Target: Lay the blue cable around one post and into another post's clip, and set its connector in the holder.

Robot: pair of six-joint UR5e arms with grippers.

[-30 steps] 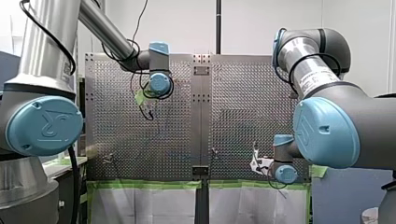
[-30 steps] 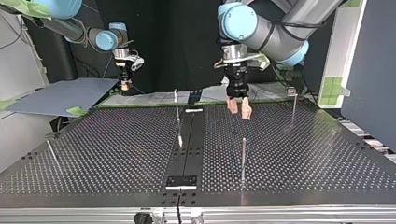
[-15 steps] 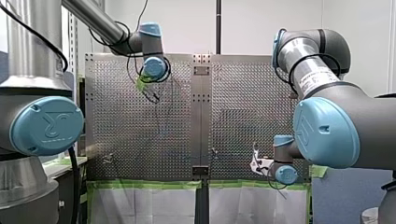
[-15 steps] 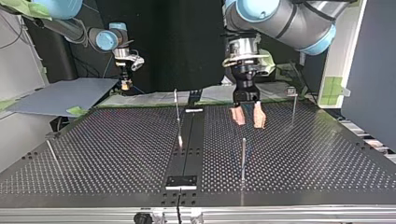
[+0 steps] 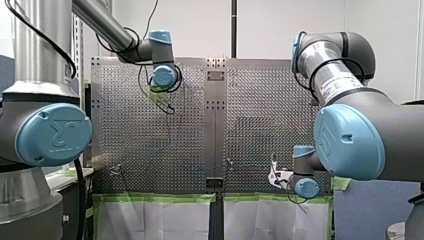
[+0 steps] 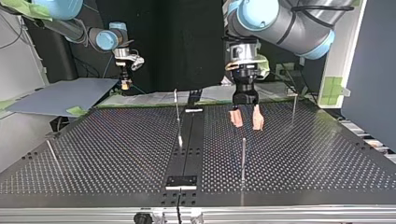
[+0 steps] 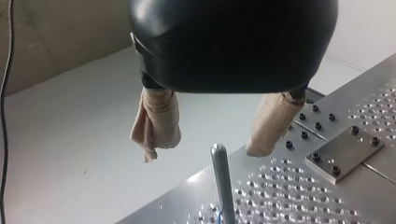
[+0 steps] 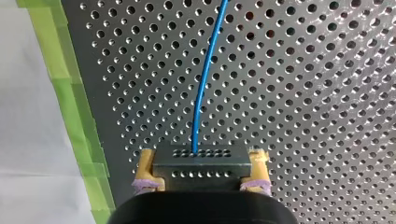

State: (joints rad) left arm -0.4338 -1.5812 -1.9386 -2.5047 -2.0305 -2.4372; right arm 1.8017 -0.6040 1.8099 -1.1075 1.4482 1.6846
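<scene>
Blue cable (image 8: 201, 93) first: in the right wrist view it comes out of the connector (image 8: 201, 161) and runs away ahead of the gripper, curving over the holed table (image 8: 303, 116). The connector, a small metal block, is clamped between the yellow pads (image 8: 147, 168) of my right gripper (image 8: 201, 173), one pad on each end. Green tape (image 8: 70, 93) edges the table just beside it.

Over to the top view: the right gripper hangs in the upper left of the frame, near the table's far edge. My left gripper (image 6: 246, 120) hovers right of centre above the table, its beige pads (image 6: 236, 118) spread wide with nothing between them. A thin upright post (image 6: 243, 158) stands just below it in the frame. In the left wrist view the post's rounded top sits under the gap between the fingers, touching neither.
</scene>
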